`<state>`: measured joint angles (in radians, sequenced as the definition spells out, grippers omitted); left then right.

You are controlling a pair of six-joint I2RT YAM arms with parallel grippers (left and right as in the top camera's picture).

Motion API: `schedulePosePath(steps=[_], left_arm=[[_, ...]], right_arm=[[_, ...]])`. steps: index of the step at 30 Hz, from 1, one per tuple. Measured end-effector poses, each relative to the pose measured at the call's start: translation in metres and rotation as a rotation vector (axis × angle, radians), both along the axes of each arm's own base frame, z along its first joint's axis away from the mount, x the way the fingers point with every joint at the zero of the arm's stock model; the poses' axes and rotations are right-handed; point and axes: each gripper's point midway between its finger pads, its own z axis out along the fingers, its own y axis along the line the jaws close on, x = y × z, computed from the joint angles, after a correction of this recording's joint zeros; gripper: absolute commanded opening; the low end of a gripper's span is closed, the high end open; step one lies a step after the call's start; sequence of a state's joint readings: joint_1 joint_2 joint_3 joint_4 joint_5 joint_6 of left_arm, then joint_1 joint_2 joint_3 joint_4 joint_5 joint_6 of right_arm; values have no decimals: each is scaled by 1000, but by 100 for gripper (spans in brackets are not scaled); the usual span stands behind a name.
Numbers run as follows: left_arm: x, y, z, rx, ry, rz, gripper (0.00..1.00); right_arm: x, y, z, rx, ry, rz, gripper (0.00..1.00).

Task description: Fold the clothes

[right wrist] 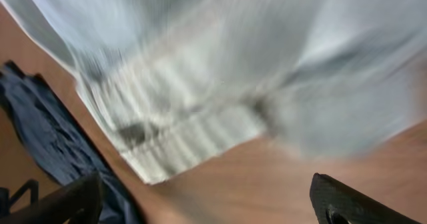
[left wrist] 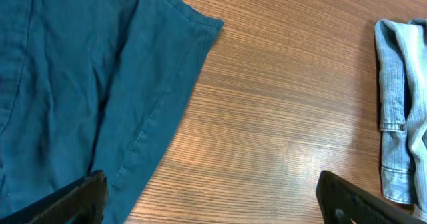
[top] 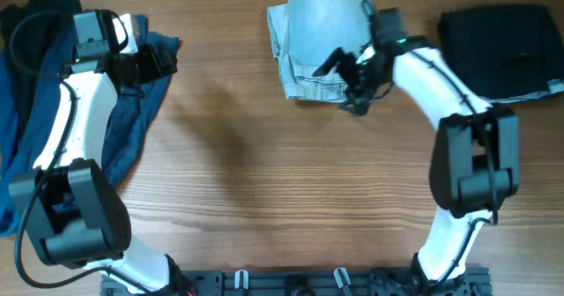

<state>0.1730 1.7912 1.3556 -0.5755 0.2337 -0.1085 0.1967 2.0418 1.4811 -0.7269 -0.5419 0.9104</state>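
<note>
**Close over folded denim, both grippers spread wide**

Underneath both hands, a wooden table (top: 264, 173), its grain filling the stretch between the left gripper (top: 157, 62) and the right gripper (top: 345, 83). Below and to the outer left of the left gripper, a sprawling heap of dark navy clothes (top: 128, 124), rumpled and unfolded, with one stitched edge running down toward the left-hand one of its two fingers (left wrist: 80, 197) in the left wrist view. Fingers set wide apart there, gripping nothing, held above the cloth's edge and the wood beside it.

To the right of the right gripper, past its white arm (top: 432, 76), a black garment (top: 493, 49) folded into a flat rectangle, well apart from the fingertips. Directly under and just left of the right gripper, the pale blue denim shorts (top: 317, 40), folded into a compact square at the far side of the table, with a button showing on the edge that faces the left gripper. Right gripper poised at the near right corner of that square, black fingers (right wrist: 73, 201) splayed wide, pale denim and a strip of wood between them, clamped on nothing. Right wrist view smeared by blur; contact between fingertips and denim impossible to tell. Shorts well apart from the left gripper, across the wood to its right.
</note>
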Motion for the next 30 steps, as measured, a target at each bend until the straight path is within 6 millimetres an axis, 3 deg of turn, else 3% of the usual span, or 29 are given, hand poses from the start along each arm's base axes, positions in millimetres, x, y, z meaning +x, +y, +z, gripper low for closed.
schedulePosePath(steps=[4, 6, 9, 13, 17, 19, 24, 26, 30], left_arm=[[-1, 0, -1, -1, 5, 0, 100], [-2, 0, -1, -1, 8, 0, 100], [-2, 0, -1, -2, 10, 0, 100], [-3, -1, -2, -3, 15, 0, 100], [-3, -1, -2, -3, 17, 0, 100], [-4, -1, -2, -3, 17, 0, 100], [-4, -1, -3, -3, 20, 0, 100], [-4, -1, -3, -3, 20, 0, 100], [-4, -1, -3, -3, 20, 0, 100]], right_arm=[[-13, 30, -29, -44, 63, -155, 100], [-6, 39, -37, -37, 28, -237, 99], [10, 45, -35, -16, -43, -367, 98], [23, 27, -37, -93, -91, -503, 80], [35, -2, -41, -204, -175, -614, 36], [51, -8, -39, -221, -266, -626, 22], [60, -10, -42, -251, -331, -535, 6], [64, -13, -41, -225, -349, -433, 4], [70, -45, -38, -108, -365, -237, 4]])
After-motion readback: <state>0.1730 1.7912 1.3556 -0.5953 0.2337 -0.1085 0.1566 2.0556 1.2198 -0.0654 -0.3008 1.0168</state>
